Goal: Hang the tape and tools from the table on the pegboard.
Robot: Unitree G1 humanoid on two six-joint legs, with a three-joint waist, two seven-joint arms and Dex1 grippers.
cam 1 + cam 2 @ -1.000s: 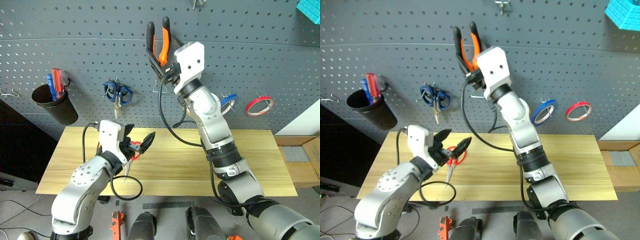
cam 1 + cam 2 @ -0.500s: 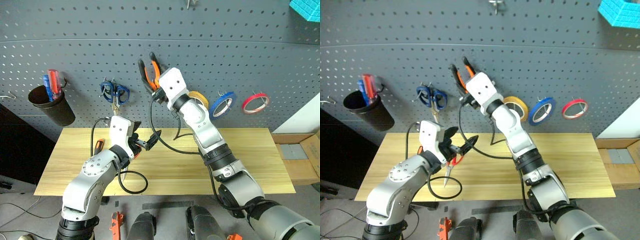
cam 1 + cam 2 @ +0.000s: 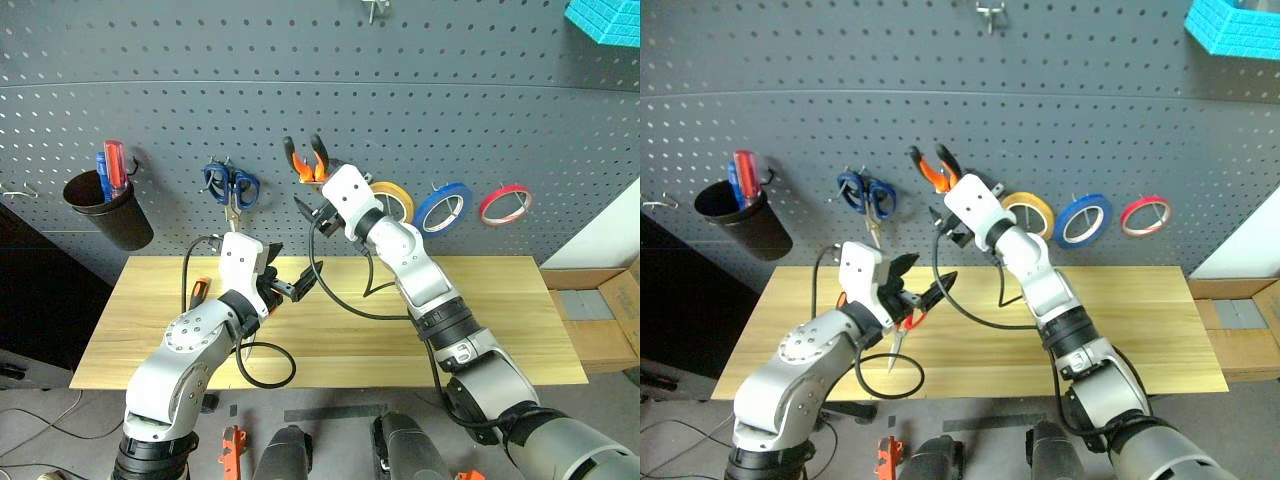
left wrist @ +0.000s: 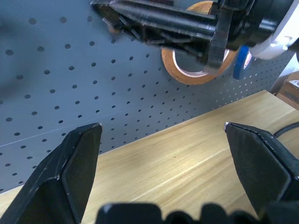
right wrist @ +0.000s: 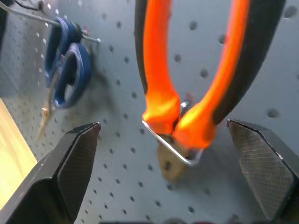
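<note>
Two grippers, one table [image 3: 480,330], one pegboard [image 3: 500,120]. Nearest, the left gripper [image 3: 912,284] hangs over the left part of the table, fingers spread wide, nothing between them. Under it lie one pair of red-handled scissors [image 3: 902,325], blades pointing at the near edge, and just left of the arm an orange-handled screwdriver [image 3: 197,291], mostly hidden. A black cable loops over the near left edge.

The table is pale plain-grained wood, rectangular; its whole right half and far strip are bare, open room for moving.

Farther back, the right gripper [image 5: 163,135] sits up against the pegboard with its fingers apart, one on each side of the pliers [image 3: 306,160], not pinching them. The one pair of pliers hangs nose-down in a wire hook, orange-and-black handles standing up.

The pegboard is dark grey with rows of small holes. On it, left to right: a black cup [image 3: 108,212] with two screwdrivers, one red and one blue; blue-handled scissors [image 3: 234,187]; the pliers; three tape rings on hooks: yellow tape [image 3: 1030,214], thin with a wide hollow, just right of the right gripper, then blue tape [image 3: 444,206], then smaller red tape [image 3: 505,203]. A turquoise basket [image 3: 604,18] sits at the far top right.
</note>
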